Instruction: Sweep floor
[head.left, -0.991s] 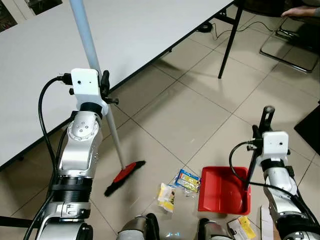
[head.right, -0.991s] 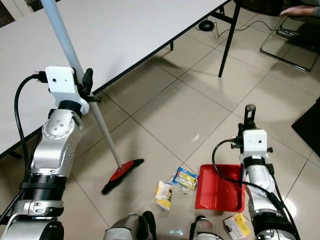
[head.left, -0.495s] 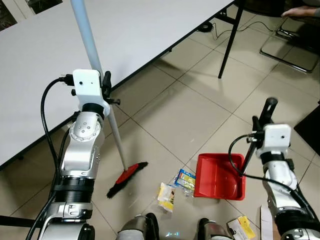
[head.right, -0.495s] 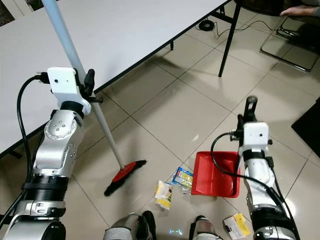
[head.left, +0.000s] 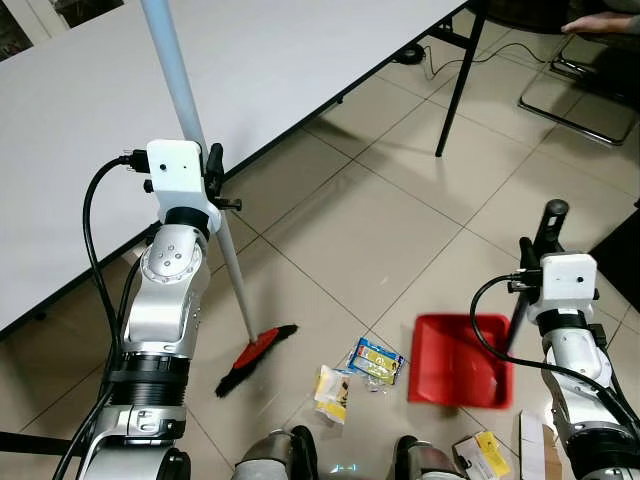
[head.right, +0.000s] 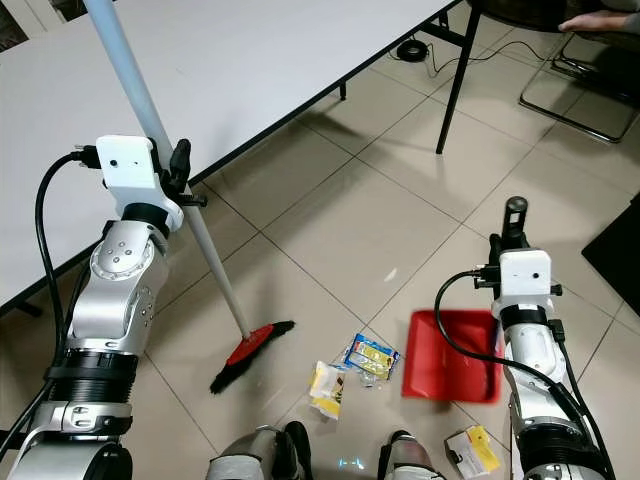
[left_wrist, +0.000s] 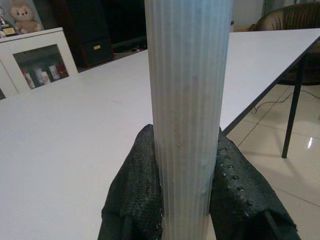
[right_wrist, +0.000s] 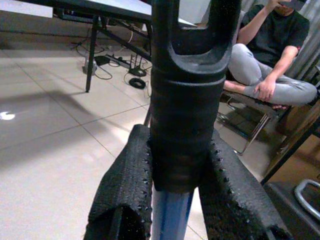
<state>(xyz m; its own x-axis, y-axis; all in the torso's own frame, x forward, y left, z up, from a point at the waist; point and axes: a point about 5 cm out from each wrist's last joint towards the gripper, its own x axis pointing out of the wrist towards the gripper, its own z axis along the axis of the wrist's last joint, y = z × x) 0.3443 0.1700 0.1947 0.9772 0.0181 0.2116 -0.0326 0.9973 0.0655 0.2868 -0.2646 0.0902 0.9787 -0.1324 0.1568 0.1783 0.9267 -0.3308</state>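
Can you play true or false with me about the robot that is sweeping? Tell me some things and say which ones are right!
1. The left gripper is shut on the broom handle. True.
2. The dustpan is blue. False: it is red.
3. The broom head rests on top of the white table. False: it is down on the tiled floor.
4. The right gripper is shut on the dustpan handle. True.
5. The snack wrappers lie between the broom head and the dustpan. True.
6. The wrappers are already inside the dustpan. False: they lie on the floor beside it.
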